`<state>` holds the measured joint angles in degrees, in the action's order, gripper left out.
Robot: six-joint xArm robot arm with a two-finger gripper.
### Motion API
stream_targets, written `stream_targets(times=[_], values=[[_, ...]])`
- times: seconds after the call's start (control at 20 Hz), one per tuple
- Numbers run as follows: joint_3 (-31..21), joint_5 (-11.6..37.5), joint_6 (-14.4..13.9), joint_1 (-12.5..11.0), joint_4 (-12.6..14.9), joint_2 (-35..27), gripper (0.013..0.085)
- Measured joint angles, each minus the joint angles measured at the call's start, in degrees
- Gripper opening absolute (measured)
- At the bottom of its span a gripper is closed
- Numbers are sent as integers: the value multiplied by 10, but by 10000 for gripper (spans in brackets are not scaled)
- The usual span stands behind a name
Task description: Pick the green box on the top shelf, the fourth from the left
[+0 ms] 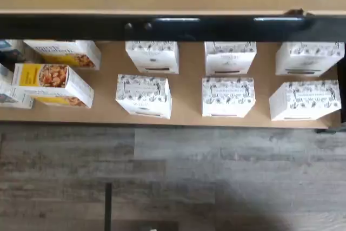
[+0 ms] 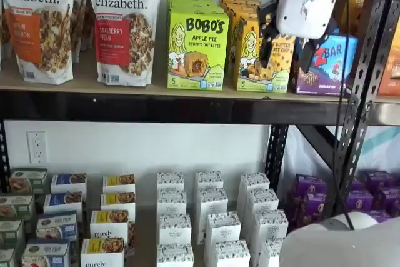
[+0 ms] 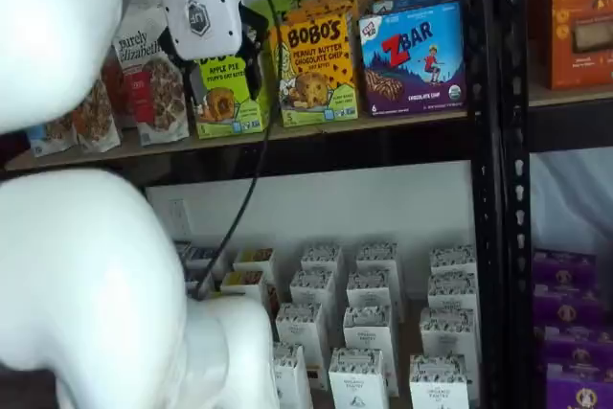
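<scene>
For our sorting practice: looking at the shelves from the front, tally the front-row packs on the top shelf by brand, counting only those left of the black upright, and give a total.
purely elizabeth bags: 3
Bobo's boxes, the green box and the yellow-orange box: 2
ZBar box: 1
Total: 6

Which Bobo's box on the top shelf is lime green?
The Apple Pie green box, left of the yellow-orange peanut butter Bobo's box.

The green box point(image 2: 197, 49) stands on the top shelf point(image 2: 156, 107) — granola bags point(image 2: 124, 24) left, peanut butter box point(image 2: 262, 54) right.
</scene>
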<state>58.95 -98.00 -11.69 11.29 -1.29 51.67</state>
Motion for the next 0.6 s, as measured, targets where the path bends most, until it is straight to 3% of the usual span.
stream_targets(times=[0.35, 0.6], values=[[6, 31, -39, 43, 22, -27, 850], [13, 52, -54, 58, 30, -49, 850]])
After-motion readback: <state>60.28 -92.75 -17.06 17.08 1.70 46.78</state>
